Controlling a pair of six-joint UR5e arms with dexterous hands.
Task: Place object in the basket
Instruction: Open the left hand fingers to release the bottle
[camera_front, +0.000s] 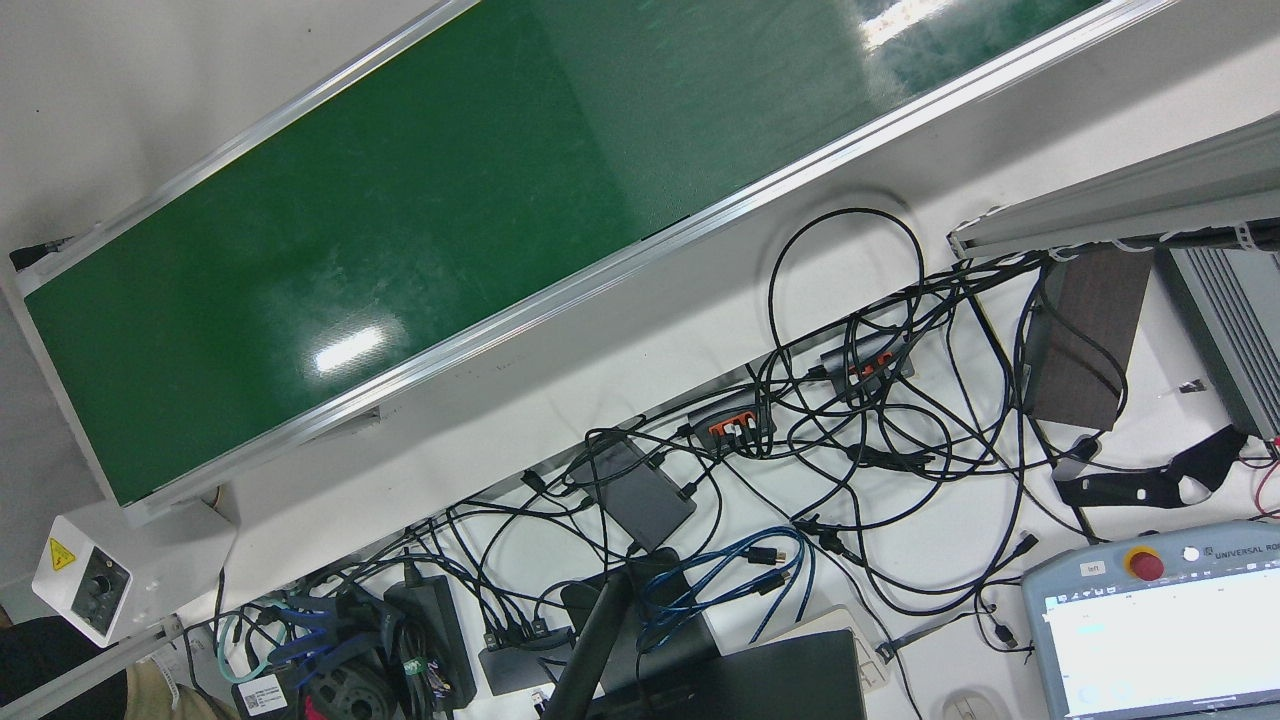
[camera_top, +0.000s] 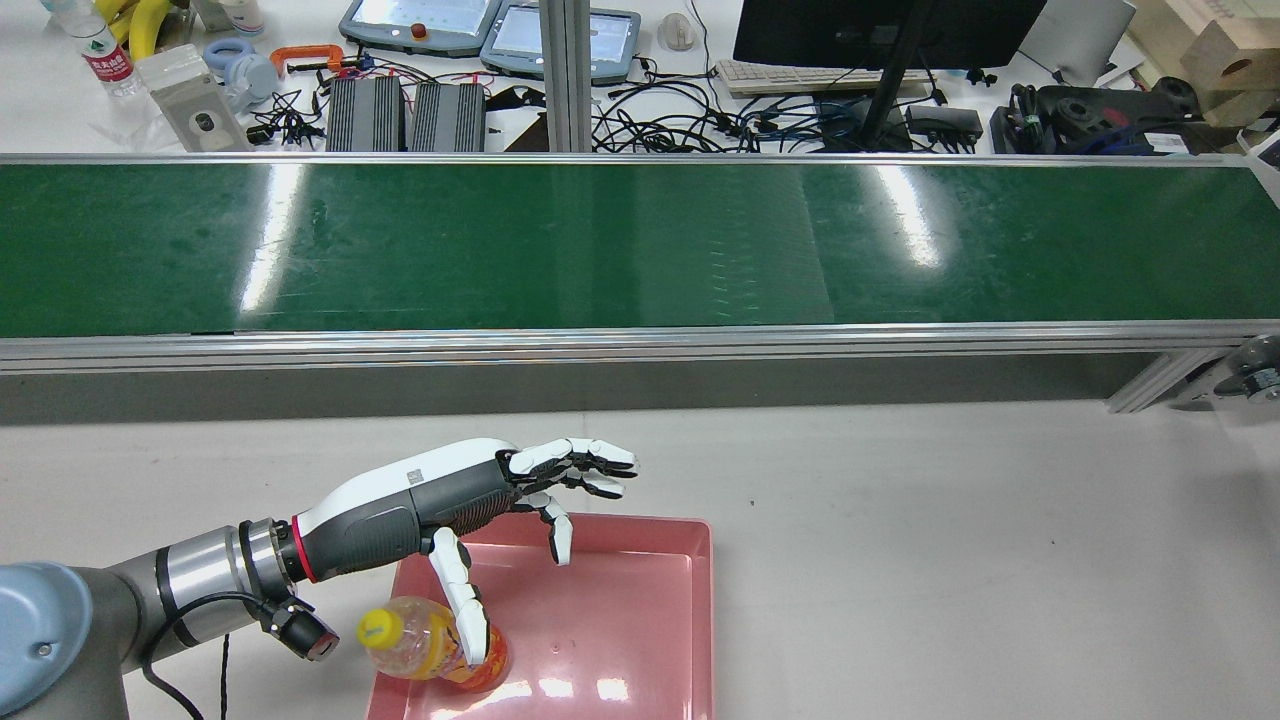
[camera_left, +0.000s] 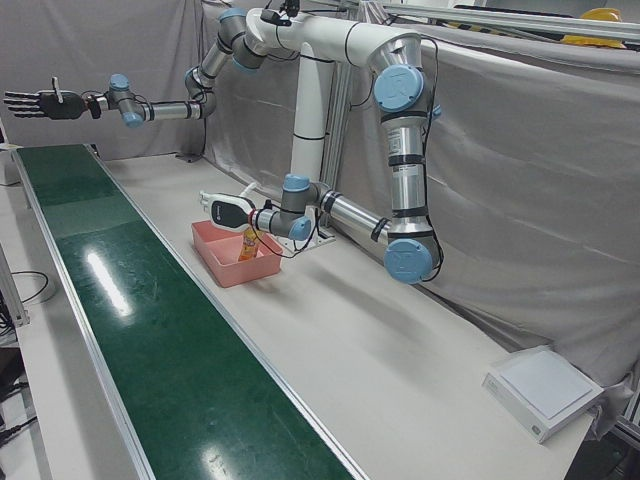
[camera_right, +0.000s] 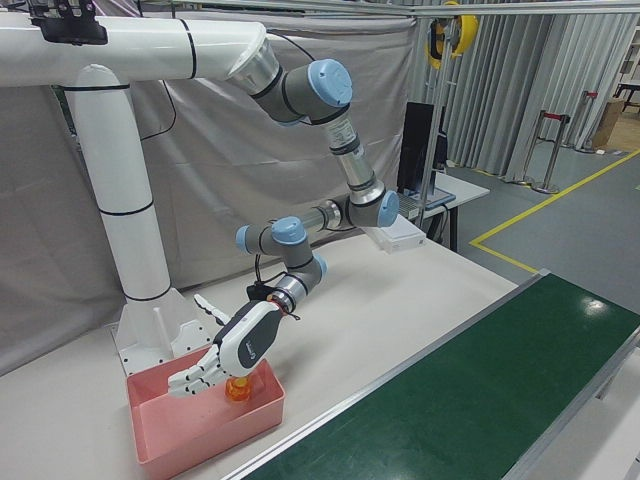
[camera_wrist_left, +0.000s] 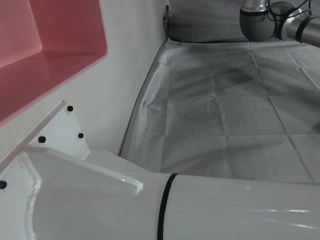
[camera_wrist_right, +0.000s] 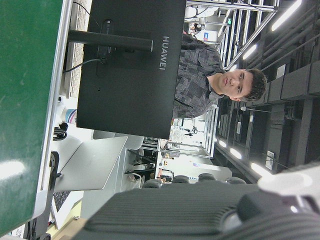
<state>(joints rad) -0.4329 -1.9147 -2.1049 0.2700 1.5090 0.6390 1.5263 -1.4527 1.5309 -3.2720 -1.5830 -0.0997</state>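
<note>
Left hand (camera_top: 480, 500) fingers spread, empty, hovering above pink basket (camera_top: 650, 640). Bottle (camera_top: 430, 645) lies inside basket just beneath thumb, apparently released there. Right hand (camera_left: 35, 103) parked far off, fingers spread, holding nothing.

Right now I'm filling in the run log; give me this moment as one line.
left robot hand: open, over tray | bottle: standing in pink tray | right robot hand: open, raised above belt | belt: bare

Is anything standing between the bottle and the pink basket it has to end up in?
Nothing visible does. The bottle already sits inside the pink basket at its near left corner, with the left hand open above it, one of its fingers crossing the bottle.
</note>
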